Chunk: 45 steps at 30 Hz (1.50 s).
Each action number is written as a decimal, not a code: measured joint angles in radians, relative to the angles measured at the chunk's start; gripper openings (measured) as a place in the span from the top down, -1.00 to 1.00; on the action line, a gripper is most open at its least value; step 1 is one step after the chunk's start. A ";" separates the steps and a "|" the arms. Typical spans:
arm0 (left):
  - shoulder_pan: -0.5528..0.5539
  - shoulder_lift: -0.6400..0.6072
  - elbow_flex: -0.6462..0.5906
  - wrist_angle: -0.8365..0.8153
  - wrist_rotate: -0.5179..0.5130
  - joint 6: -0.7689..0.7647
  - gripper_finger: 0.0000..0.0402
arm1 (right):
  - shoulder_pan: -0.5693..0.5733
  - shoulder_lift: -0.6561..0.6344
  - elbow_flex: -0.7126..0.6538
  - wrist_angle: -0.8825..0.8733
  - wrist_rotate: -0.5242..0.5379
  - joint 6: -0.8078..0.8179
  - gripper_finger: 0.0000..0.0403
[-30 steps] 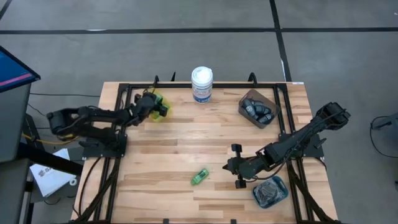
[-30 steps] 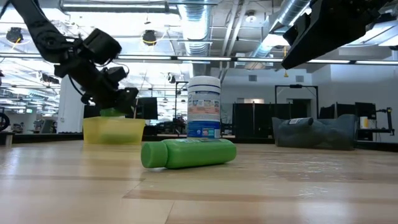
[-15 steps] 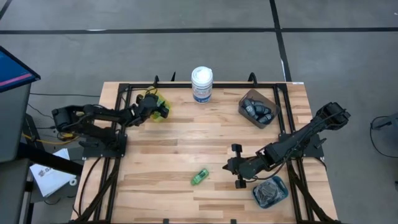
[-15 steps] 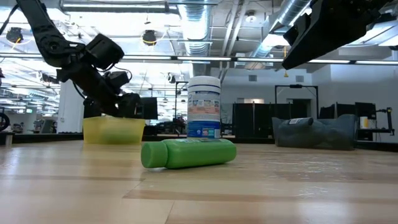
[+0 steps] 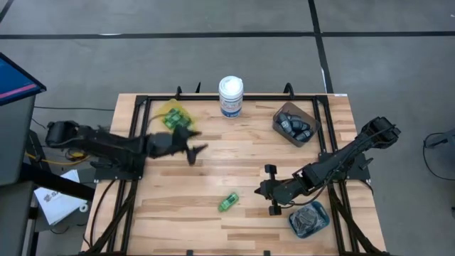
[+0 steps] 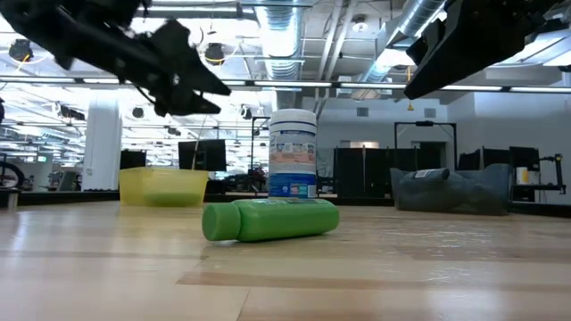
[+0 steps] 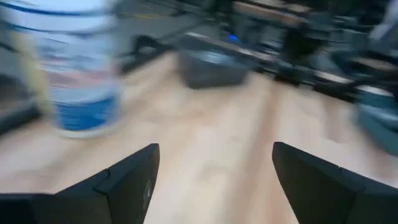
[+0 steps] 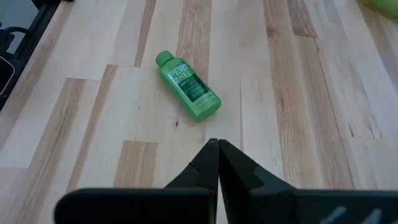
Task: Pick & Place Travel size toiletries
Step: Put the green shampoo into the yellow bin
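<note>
- Spread wide and holding nothing, my left claw (image 5: 193, 147) hangs above the bare boards between the yellow bin (image 5: 173, 116) and the green bottle (image 5: 227, 202).
- Green bottles lie in that bin.
- One green bottle lies on its side, near my right claw (image 5: 266, 190), which is pinched closed and empty.

Left gripper (image 5: 193, 150) above the desk (image 5: 234, 171), fingers spread, holding nothing.
The yellow bin (image 5: 174, 117) is just behind it; a green bottle (image 5: 228, 203) lies well ahead, near the right gripper (image 5: 266, 190).
</note>
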 joint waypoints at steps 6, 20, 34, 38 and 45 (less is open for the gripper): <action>-0.295 0.112 0.032 0.005 -0.173 -0.091 -0.50 | 0.000 0.000 0.000 0.010 0.000 0.001 1.00; -0.489 0.641 0.359 0.034 -0.295 -0.171 -0.50 | 0.006 0.000 0.000 0.044 -0.001 0.044 1.00; -0.547 0.940 0.560 0.032 -0.306 -0.249 -0.50 | 0.044 0.061 0.000 0.075 -0.002 0.037 1.00; -0.544 1.004 0.563 0.026 -0.316 -0.307 -0.50 | 0.036 0.061 0.000 0.079 -0.001 0.037 1.00; -0.545 1.050 0.568 0.023 -0.352 -0.371 -0.45 | 0.037 0.060 0.000 0.082 0.000 0.037 1.00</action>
